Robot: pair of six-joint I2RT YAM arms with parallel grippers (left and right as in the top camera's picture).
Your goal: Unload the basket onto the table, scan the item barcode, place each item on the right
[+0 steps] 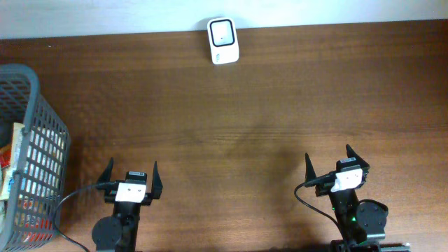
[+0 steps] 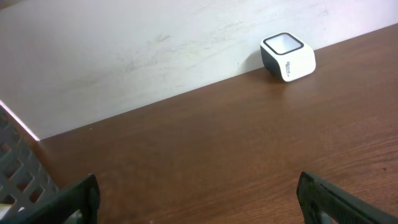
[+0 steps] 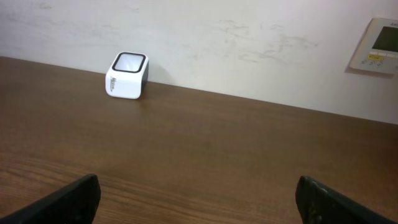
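The packaged items (image 1: 8,171) lie in the grey basket (image 1: 43,140), well left of the white scanner (image 1: 222,40) and nearer the arms, so picking and scanning appear wholly outstanding, while the left claw (image 1: 131,168) and right claw (image 1: 328,155), both well short of the scanner over the bare surface (image 1: 245,119), stand wide and empty.

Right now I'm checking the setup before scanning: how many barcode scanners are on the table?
1. The scanner sits far across the table, by the wall; the basket at left could hide another.
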